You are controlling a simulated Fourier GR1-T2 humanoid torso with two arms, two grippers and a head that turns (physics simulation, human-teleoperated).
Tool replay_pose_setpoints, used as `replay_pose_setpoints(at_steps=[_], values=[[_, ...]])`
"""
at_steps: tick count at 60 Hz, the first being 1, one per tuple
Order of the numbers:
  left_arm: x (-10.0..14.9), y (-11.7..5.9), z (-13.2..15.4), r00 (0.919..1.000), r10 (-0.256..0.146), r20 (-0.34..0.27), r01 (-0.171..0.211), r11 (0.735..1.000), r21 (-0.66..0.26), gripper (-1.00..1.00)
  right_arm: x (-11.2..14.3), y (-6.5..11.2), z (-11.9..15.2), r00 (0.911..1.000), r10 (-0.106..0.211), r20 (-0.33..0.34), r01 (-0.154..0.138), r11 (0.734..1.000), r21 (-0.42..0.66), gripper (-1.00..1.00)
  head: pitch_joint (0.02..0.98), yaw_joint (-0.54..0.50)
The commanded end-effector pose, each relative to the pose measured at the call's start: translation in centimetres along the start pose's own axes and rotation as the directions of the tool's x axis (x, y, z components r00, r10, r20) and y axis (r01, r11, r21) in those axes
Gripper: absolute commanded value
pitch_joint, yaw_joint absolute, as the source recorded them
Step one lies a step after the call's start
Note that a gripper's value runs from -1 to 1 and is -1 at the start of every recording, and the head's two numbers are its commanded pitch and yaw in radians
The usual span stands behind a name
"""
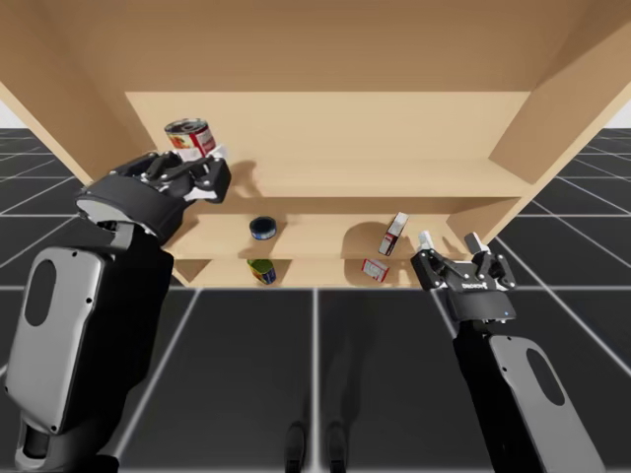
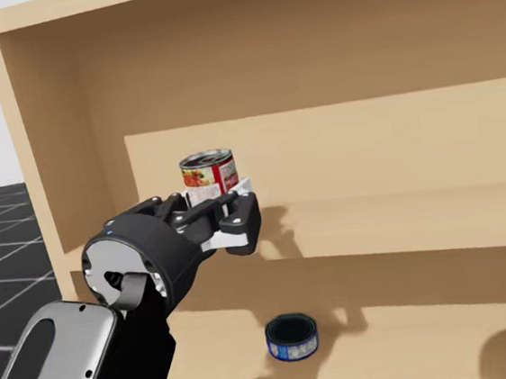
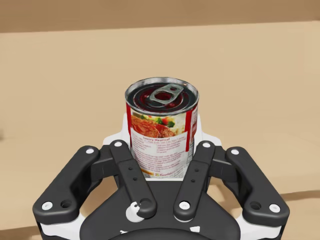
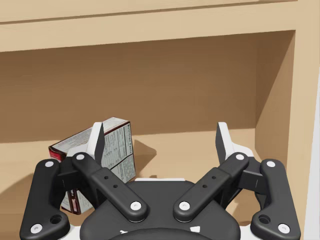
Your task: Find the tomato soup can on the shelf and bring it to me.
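Clearly, soup can point(image 3: 161, 131) stood upright, long axis vertical, pinched between left fingers point(image 3: 127, 160) over upper shelf point(image 1: 394, 177); right fingers point(image 4: 224, 140) spread, well apart from it, near box point(image 4: 117, 145).

Pale wood shelf unit point(image 1: 394, 128), dk grid floor point(image 1: 246, 345), grey bg.
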Motion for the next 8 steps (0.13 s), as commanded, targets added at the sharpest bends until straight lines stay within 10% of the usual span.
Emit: replay_pose_setpoints(at_steps=[1,8], values=[[1.7,-1.6,3.6,0.9983,-0.057,-0.013,0.055,0.993,-0.108,1.00,-0.1,0.0,-0.1,1.0000,0.004,0.000,-0.004,1.000,-0.001,-1.00,0.273,0.27],[1.4,-1.6,6.8,0.9958,-0.091,0.012,0.092,0.991,-0.099,1.00,-0.1,0.0,-0.1,1.0000,0.004,0.002,-0.004,1.000,-0.002,-1.00,0.283,0.27]])
